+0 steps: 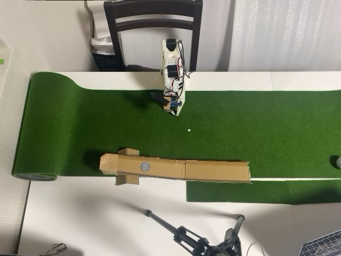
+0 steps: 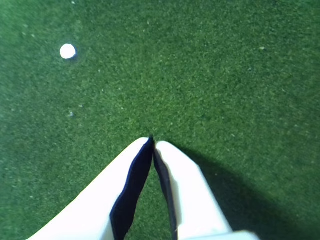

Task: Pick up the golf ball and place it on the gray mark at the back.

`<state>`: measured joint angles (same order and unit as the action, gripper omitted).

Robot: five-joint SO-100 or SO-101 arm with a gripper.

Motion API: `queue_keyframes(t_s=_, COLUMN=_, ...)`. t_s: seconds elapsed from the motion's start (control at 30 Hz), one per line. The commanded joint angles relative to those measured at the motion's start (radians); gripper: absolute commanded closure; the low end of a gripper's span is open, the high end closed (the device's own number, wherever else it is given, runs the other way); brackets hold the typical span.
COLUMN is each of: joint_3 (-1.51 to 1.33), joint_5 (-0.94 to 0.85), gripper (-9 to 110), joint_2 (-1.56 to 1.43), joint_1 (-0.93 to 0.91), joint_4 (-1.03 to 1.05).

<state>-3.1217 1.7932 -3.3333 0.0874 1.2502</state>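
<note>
- Gripper (image 2: 152,140): the 2 jaws meet at their tips, nothing between them, above green turf (image 2: 225,75).
- Golf ball: not visible; only a flat white dot (image 1: 188,130).
- Gray mark (image 1: 146,166): on the cardboard strip (image 1: 213,172), left of the arm.

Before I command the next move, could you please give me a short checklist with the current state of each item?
1. Pincer open for a grasp: not ok; its tips meet, and it holds nothing.
2. Golf ball located: cannot tell; the white dot near the pincer looks flat, and a rounded object at the right edge of the overhead view is cut off.
3. Gray mark free: ok; nothing sits on it.
4. Cardboard under the mark lying flat: not ok; it is folded and raised.
5. Turf between arm and mark clear: ok; only the dot lies there.
</note>
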Motion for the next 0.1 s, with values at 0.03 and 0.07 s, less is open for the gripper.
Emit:
queue_keyframes(t_s=0.03, joint_3=-0.08, joint_5=-0.002, gripper=101, joint_2=-0.089, joint_1=-0.002, joint_4=0.005)
queue_keyframes(t_s=0.07, joint_3=-0.08, joint_5=-0.002, gripper=101, joint_2=-0.089, joint_1=-0.002, joint_4=0.005)
